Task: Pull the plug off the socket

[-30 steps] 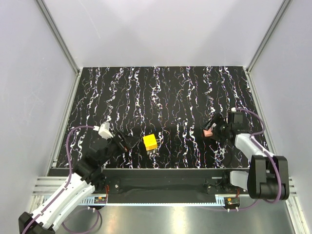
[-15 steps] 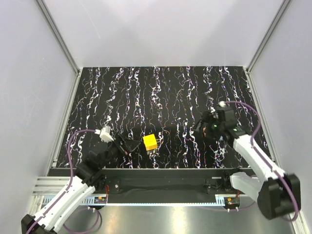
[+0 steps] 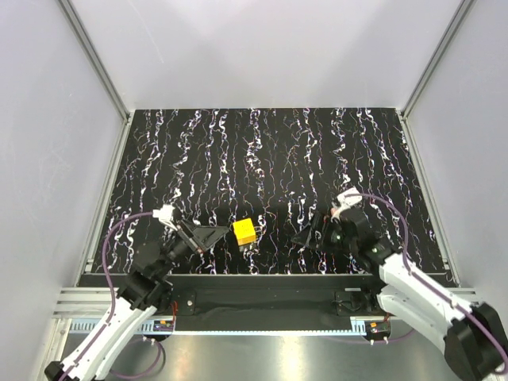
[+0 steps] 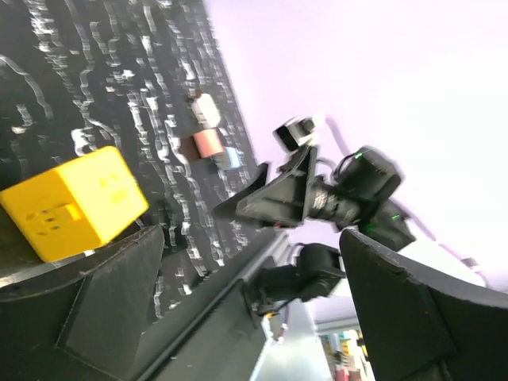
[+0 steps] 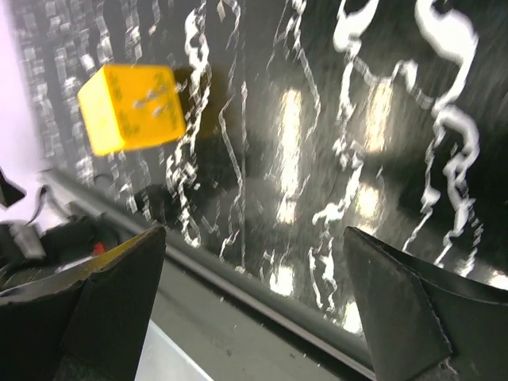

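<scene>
The socket, a small bright-yellow cube [image 3: 244,232], sits alone on the black marbled mat near its front edge. My left gripper [image 3: 209,236] is open and empty just left of it. My right gripper [image 3: 308,236] is open and empty a short way to its right. In the left wrist view the cube [image 4: 75,204] lies beside my left finger [image 4: 119,302], apart from it. In the right wrist view the cube [image 5: 133,107] lies ahead, beyond the fingertips. A small pink and pale-blue piece, the plug [image 4: 210,145], lies on the mat farther off; in the top view my right arm hides it.
The mat's front edge and a black rail [image 3: 270,278] run just below both grippers. A small white piece [image 4: 205,109] lies beside the plug. Grey walls [image 3: 48,159] close in the left, right and back sides.
My right gripper has left the pink plug on the mat at the right and swung left and nearer, towards the cube, jaws open. My left arm has drawn back slightly; the cube has not moved.
</scene>
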`<state>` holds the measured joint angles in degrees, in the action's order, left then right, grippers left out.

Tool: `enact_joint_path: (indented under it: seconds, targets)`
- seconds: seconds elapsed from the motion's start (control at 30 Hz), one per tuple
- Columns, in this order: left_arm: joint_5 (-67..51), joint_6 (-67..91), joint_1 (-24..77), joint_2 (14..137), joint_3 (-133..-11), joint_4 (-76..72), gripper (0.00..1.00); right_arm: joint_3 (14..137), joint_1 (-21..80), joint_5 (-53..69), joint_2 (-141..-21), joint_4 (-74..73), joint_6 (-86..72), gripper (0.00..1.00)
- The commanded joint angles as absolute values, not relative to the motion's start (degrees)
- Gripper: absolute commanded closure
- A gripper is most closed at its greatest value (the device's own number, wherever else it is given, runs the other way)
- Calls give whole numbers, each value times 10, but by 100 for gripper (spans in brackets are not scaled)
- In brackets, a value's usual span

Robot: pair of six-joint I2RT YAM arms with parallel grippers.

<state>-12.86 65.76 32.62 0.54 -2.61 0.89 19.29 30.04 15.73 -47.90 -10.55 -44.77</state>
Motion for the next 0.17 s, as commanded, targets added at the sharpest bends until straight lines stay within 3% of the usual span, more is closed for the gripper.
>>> enact_joint_path:
  seconds: [0.0, 0.13]
  targets:
    - [-168, 683, 326, -92, 84, -4, 1, 144, 306, 210, -395, -40, -488, 0]
    - [-223, 684, 326, -76, 88, -112, 1, 75, 306, 275, -310, 49, -536, 0]
